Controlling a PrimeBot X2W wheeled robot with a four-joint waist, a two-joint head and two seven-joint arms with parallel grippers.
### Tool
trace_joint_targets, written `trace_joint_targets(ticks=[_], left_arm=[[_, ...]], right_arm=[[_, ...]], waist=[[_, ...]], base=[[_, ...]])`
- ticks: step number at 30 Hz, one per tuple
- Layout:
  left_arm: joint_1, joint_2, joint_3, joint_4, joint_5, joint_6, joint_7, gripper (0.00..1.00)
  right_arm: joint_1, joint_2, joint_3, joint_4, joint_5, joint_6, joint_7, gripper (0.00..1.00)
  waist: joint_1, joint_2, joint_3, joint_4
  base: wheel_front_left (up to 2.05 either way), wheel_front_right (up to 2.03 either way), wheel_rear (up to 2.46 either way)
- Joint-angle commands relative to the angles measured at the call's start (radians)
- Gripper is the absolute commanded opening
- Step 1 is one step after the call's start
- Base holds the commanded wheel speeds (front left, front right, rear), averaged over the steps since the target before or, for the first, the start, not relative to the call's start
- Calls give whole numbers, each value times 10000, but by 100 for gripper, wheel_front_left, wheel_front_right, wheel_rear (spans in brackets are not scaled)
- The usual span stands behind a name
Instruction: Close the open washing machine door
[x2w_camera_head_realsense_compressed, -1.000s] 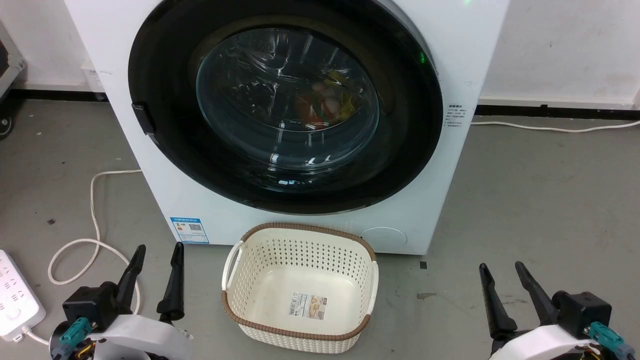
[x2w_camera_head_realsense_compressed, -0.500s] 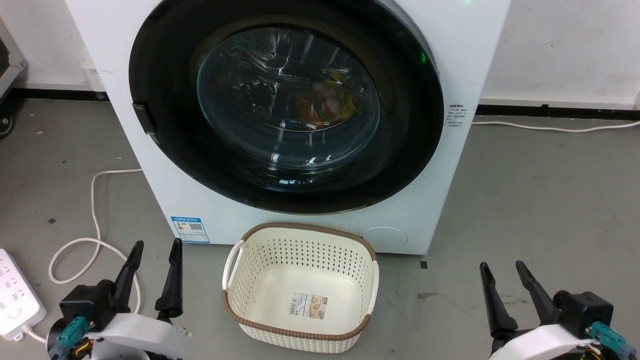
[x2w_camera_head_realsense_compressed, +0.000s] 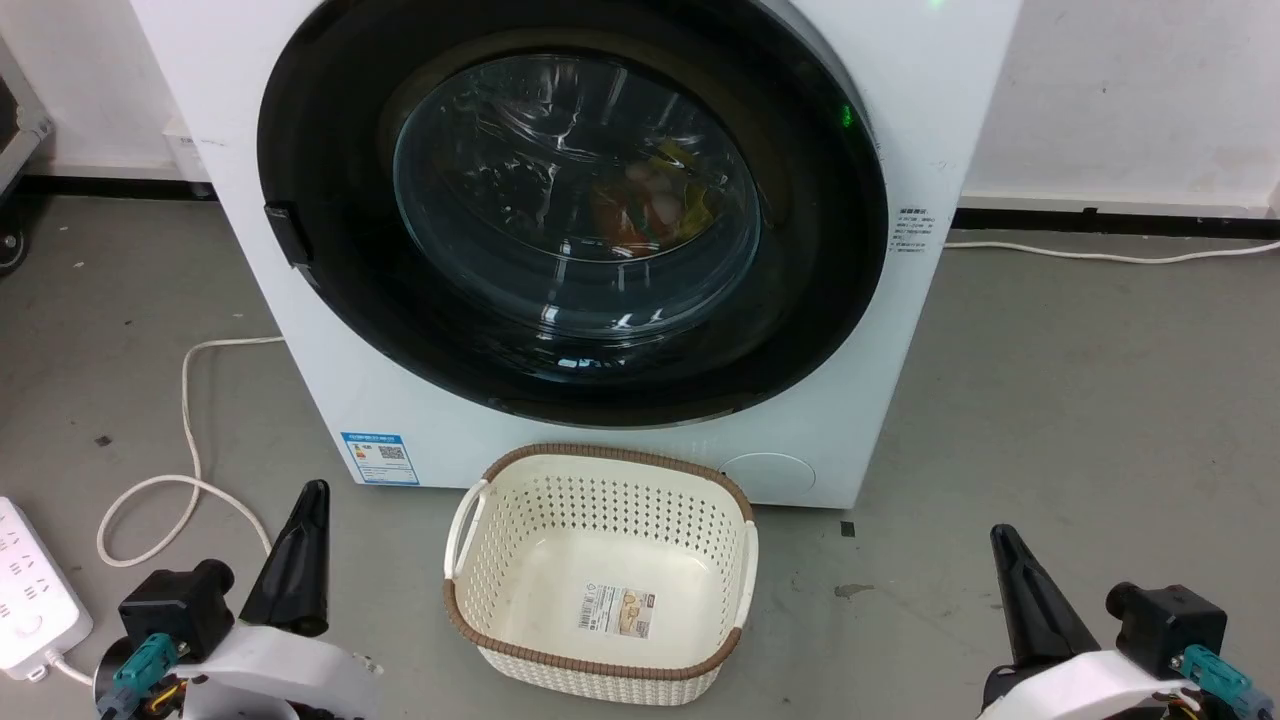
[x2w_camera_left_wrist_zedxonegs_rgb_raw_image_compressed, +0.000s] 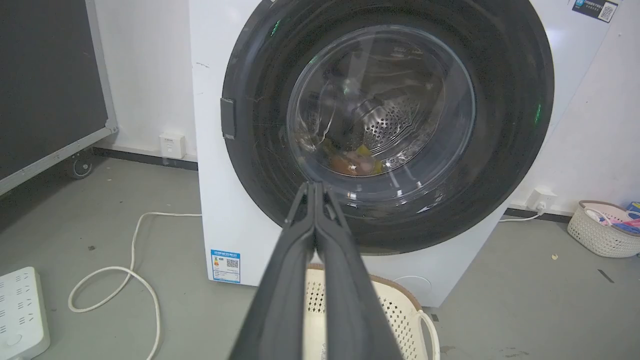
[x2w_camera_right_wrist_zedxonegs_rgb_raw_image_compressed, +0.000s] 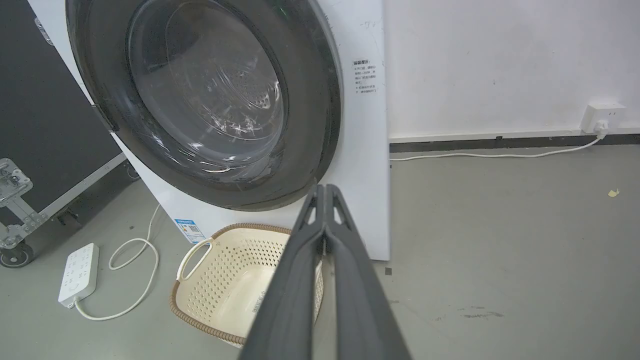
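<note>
Two claws, both with fingers pressed together and gripping nothing. The left claw (x2w_camera_head_realsense_compressed: 312, 495) sits low in front of the washing machine (x2w_camera_head_realsense_compressed: 930, 110), off the corner that carries the blue sticker (x2w_camera_head_realsense_compressed: 379, 459). The right claw (x2w_camera_head_realsense_compressed: 1005, 545) sits low off the machine's opposite corner, past the small round cover (x2w_camera_head_realsense_compressed: 767, 472). Neither touches the machine.

The washing machine door (x2w_camera_head_realsense_compressed: 575, 200) lies against the machine's front. Its black rim looks flush with the white panel in the head and right wrist views, and I see no gap at the black tab (x2w_camera_head_realsense_compressed: 285, 235) on the rim. Coloured laundry shows through the glass.

Judgement: the door looks shut, so the task appears done or nearly so. The low, wide parking probably leaves the door and the basket (x2w_camera_head_realsense_compressed: 600, 505) at the machine's base unobstructed. Pinched fingers suit pushing or resting, not grasping.

The door is above and beyond both claws, well apart from them. In the wrist views, the left claw's fingers point at the lower glass and the right claw's at the rim's lower edge.
</note>
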Motion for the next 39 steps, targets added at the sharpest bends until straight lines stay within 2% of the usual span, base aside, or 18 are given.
trace_joint_targets(ticks=[1, 39], left_arm=[[14, -50, 2, -40, 114, 26, 41, 0], [139, -579, 89, -424, 1267, 268, 611, 0]], right_arm=[[-5, 0, -7, -43, -70, 0, 30, 0], [-52, -5, -17, -453, -724, 3, 412, 0]], waist=[[0, 0, 2, 8], [0, 0, 71, 157]], base=[[0, 0, 0], [0, 0, 0]])
